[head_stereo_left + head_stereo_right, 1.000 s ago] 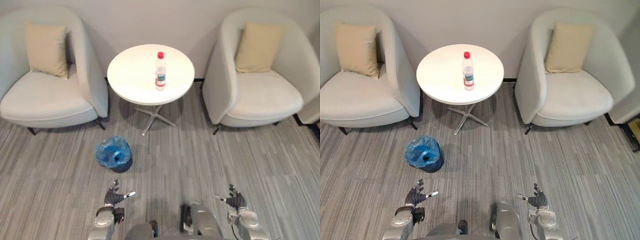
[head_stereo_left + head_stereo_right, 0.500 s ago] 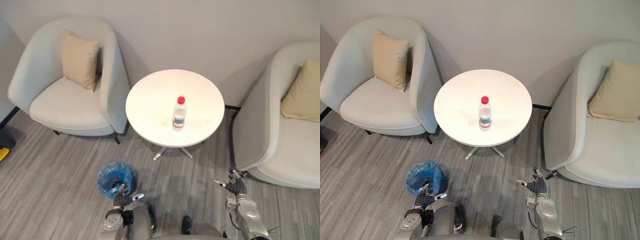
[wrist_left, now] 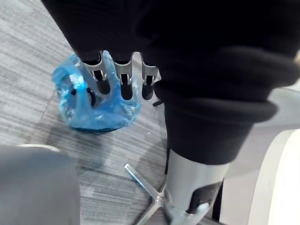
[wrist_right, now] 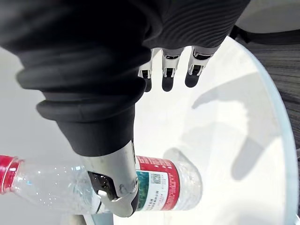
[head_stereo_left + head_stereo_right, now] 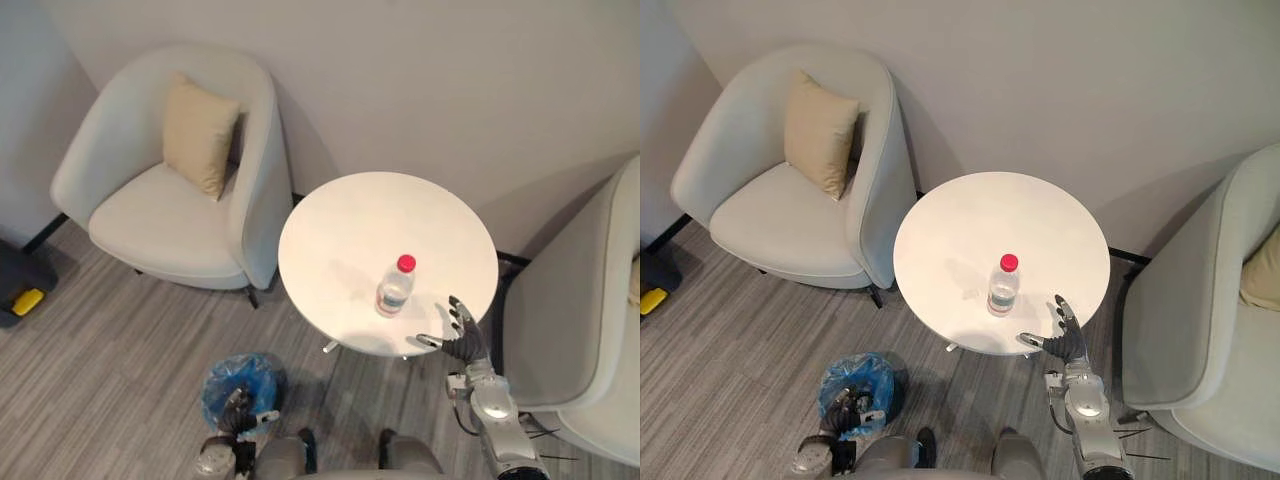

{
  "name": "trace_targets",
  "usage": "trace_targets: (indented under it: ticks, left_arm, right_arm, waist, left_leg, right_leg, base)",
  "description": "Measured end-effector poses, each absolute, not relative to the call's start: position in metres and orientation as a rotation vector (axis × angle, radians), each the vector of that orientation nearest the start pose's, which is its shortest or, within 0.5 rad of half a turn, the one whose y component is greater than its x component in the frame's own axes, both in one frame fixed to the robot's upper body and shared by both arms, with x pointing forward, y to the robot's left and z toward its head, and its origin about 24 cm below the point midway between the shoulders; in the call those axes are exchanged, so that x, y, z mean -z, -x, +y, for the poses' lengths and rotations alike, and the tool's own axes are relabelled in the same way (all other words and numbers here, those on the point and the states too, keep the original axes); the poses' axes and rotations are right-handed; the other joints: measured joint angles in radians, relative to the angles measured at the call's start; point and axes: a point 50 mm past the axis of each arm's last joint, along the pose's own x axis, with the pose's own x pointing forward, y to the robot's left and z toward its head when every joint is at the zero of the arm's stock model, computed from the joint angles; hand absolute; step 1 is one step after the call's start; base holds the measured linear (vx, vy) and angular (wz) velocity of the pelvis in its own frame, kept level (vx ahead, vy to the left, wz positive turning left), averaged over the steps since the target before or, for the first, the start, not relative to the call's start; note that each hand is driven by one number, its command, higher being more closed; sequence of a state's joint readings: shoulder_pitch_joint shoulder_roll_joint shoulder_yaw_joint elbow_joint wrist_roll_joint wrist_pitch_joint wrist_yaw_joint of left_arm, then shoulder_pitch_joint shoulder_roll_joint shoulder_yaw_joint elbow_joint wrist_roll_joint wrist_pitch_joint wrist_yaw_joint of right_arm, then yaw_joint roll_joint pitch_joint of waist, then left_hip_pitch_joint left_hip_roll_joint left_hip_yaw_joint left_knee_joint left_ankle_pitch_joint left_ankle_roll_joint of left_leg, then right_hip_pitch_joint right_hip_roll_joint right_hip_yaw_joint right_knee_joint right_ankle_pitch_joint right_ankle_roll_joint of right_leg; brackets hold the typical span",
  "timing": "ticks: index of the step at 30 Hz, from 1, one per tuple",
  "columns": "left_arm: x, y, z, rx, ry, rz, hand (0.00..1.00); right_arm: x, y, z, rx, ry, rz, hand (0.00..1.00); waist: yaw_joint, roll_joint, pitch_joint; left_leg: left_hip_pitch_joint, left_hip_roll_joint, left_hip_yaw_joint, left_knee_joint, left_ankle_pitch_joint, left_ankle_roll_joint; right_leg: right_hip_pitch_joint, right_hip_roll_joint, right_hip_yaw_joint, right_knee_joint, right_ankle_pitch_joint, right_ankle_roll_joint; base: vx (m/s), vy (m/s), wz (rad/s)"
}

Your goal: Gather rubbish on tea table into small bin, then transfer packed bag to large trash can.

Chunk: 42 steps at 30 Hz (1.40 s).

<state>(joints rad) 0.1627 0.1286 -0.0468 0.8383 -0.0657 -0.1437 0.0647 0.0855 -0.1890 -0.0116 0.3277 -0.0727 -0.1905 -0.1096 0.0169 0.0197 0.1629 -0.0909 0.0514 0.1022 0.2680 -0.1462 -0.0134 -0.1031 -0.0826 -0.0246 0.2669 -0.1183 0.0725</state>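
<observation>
On the tea table (image 5: 350,230), upright red-capped bottle (image 5: 395,287), right hand (image 5: 463,340) just beside it, fingers spread, left hand (image 3: 122,76) relaxed, empty, near blue-lined small bin (image 5: 250,375)

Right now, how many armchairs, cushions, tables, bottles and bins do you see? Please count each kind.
Armchairs: 2
Cushions: 2
Round table: 1
Plastic bottle: 1
Small bin: 1
Large bin: 1
Total: 8

Both eye views look down from the head on table (image 5: 350,240) and bin (image 5: 228,385); left wrist view faces bin closely, right the bottle (image 4: 164,185).
</observation>
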Motion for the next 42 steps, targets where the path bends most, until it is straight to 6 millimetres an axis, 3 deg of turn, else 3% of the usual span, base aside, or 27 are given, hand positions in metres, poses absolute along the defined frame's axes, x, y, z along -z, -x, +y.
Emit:
trace_targets:
  ticks: [7,15,18,19,27,30,34,37,42]
  left_arm:
    - [0.141,-0.111,0.200,-0.141,-0.098,0.866,0.00]
    - [0.145,-0.098,0.210,-0.160,-0.119,0.913,0.00]
    - [0.148,-0.089,0.211,-0.164,-0.118,0.941,0.00]
    - [0.149,-0.084,0.211,-0.166,-0.117,0.951,0.00]
    - [0.145,-0.090,0.210,-0.159,-0.095,0.908,0.00]
    - [0.143,-0.094,0.210,-0.172,-0.074,0.886,0.00]
    - [0.141,-0.097,0.209,-0.172,-0.069,0.871,0.00]
    - [0.141,-0.099,0.209,-0.173,-0.068,0.864,0.00]
    - [0.141,-0.099,0.204,-0.170,-0.056,0.862,0.00]
  right_arm:
    - [0.030,-0.217,-0.201,0.094,0.288,0.217,0.00]
    - [0.023,-0.245,-0.190,0.091,0.286,0.182,0.00]
    - [0.019,-0.258,-0.191,0.119,0.279,0.172,0.00]
    - [0.018,-0.264,-0.191,0.125,0.267,0.171,1.00]
    - [-0.022,-0.316,-0.188,0.184,0.204,0.063,1.00]
    - [-0.031,-0.323,-0.188,0.193,0.161,0.043,1.00]
    - [-0.033,-0.323,-0.191,0.202,0.143,0.035,1.00]
    - [-0.049,-0.319,-0.190,0.188,0.140,-0.048,1.00]
    - [-0.065,-0.282,-0.183,0.141,0.187,-0.199,1.00]
  waist:
    - [-0.003,-0.001,-0.004]
    - [0.005,0.001,-0.004]
    - [0.026,0.003,-0.001]
    - [0.033,0.005,0.000]
    - [0.058,0.040,0.056]
    - [0.072,0.042,0.081]
    - [0.081,0.042,0.095]
    - [0.080,0.042,0.104]
    - [0.065,0.040,0.104]
  left_leg:
    - [0.032,-0.002,-0.030,-0.092,0.042,-0.014]
    - [0.030,-0.029,-0.072,-0.153,0.087,-0.002]
    - [0.024,-0.036,-0.077,-0.165,0.097,0.001]
    - [0.018,-0.041,-0.086,-0.165,0.099,0.004]
    - [-0.040,-0.057,-0.125,-0.159,0.117,0.010]
    - [-0.055,-0.057,-0.130,-0.154,0.119,0.011]
    - [-0.067,-0.061,-0.139,-0.151,0.119,0.011]
    - [-0.072,-0.065,-0.145,-0.147,0.119,0.011]
    - [-0.044,-0.076,-0.209,-0.144,0.120,0.009]
  right_leg:
    - [0.050,0.008,-0.033,-0.100,0.034,-0.005]
    - [0.068,-0.008,-0.072,-0.157,0.062,0.005]
    - [0.064,-0.015,-0.085,-0.168,0.069,0.009]
    - [0.064,-0.019,-0.089,-0.169,0.068,0.009]
    - [0.034,-0.030,-0.123,-0.183,0.084,0.014]
    - [0.026,-0.029,-0.133,-0.182,0.084,0.013]
    - [0.021,-0.028,-0.139,-0.182,0.084,0.013]
    - [0.019,-0.030,-0.141,-0.182,0.084,0.013]
    - [0.072,-0.042,-0.199,-0.163,0.052,0.009]
  base:
    - [0.04,-0.039,0.11]
    - [-0.01,0.008,0.16]
    - [-0.02,0.019,0.12]
    - [-0.01,0.018,0.16]
    - [-0.03,0.013,0.16]
    - [0.00,-0.014,0.09]
    - [0.00,-0.003,0.07]
    - [0.00,-0.001,0.05]
    - [-0.02,-0.028,0.36]
